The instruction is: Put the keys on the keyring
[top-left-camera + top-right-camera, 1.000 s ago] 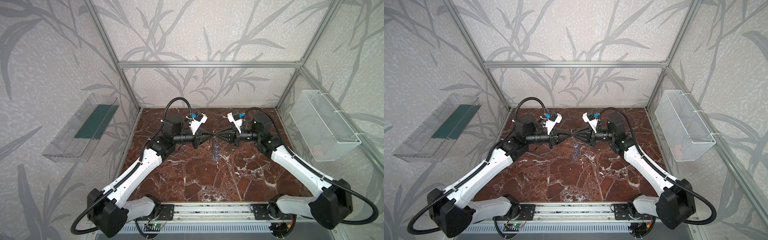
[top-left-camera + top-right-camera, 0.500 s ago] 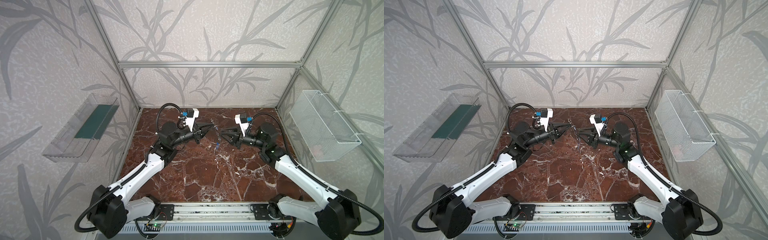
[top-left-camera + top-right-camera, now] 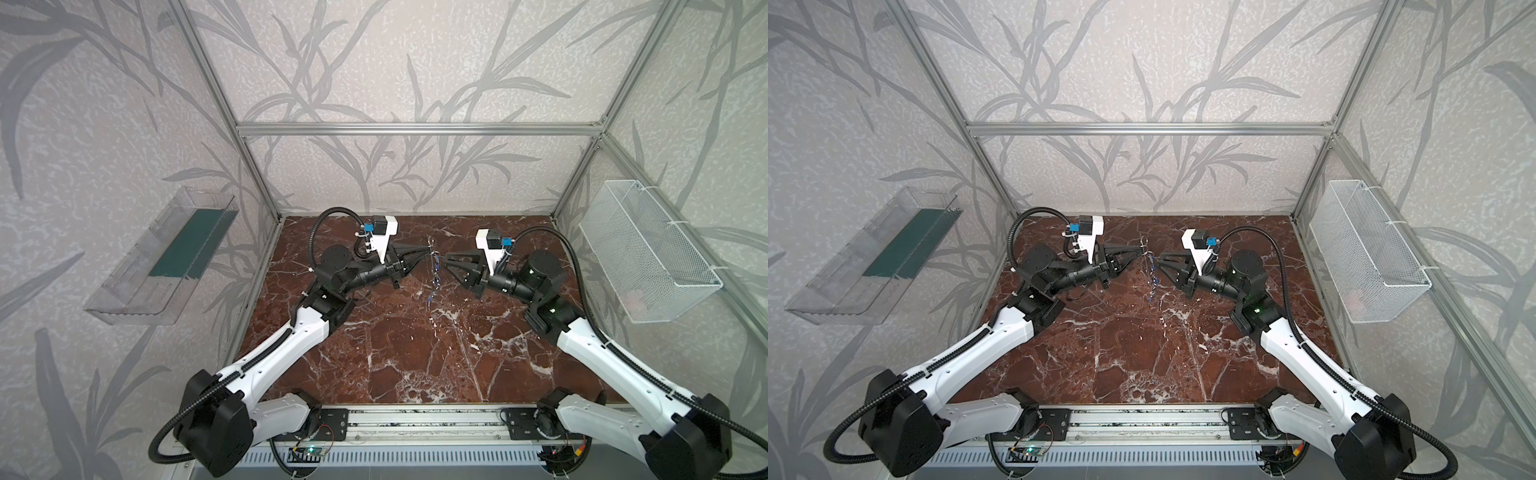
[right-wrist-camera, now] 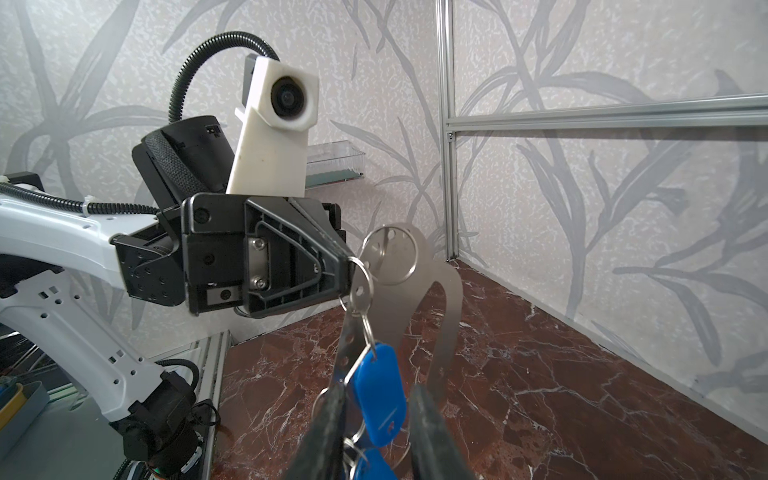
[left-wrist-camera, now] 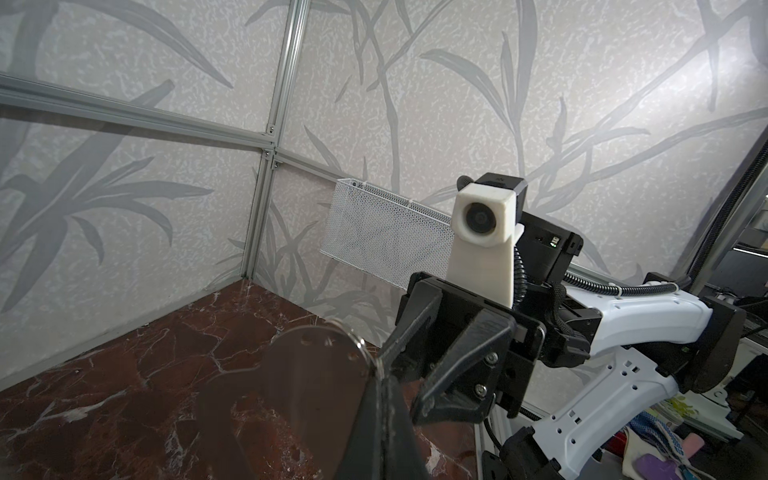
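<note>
Above the table (image 3: 415, 353), the left gripper (image 4: 347, 270) pinches the keyring (image 4: 395, 303) upright; keys (image 4: 376, 374) hang beneath, between the right gripper's (image 4: 376, 392) spread jaws.

**Twin white-and-black arms**

The white-shelled left arm (image 3: 286, 345) and right arm (image 3: 598, 357) have black joints and ribbed black cable conduits (image 3: 314, 233). A white camera mount (image 3: 384, 235) tops each wrist. The black wedge-fingered left gripper (image 3: 428, 248) and right gripper (image 3: 446, 261) carry silver screws (image 4: 257, 245).
</note>
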Robot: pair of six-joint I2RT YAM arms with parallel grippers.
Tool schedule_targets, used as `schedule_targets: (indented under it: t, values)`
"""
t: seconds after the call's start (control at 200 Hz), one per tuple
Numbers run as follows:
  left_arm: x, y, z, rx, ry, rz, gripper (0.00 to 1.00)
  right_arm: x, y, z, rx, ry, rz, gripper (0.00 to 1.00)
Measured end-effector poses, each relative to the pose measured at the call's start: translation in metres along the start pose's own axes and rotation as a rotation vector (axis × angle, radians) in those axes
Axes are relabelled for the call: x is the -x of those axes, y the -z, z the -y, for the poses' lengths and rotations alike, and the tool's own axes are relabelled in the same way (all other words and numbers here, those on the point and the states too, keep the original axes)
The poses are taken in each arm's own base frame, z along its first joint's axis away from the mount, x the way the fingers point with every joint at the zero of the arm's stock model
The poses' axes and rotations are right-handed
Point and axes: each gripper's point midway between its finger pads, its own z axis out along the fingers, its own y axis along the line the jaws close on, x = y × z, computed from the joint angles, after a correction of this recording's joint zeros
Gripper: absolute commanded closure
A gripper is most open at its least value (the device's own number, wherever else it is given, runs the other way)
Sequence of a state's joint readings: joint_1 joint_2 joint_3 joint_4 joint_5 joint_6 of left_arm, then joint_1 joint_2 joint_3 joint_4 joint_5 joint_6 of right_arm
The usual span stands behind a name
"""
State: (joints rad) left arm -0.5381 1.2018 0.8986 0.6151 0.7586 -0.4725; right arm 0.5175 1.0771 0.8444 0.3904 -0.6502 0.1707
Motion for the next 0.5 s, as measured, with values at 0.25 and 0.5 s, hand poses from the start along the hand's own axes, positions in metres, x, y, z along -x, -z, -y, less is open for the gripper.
schedule_targets:
  t: [0.25,0.5]
  values:
    - [-0.0051,-0.0007,0.0024,-0.013,0.011,-0.021,1.0,0.002,-0.0025,-0.005,0.009,0.031,0.003,0.75]
    - [-0.0072,-0.0012,0.0046,-0.023,0.017,-0.032,1.0,0.0062,-0.0039,-0.007,0.01,0.052,0.003,0.78]
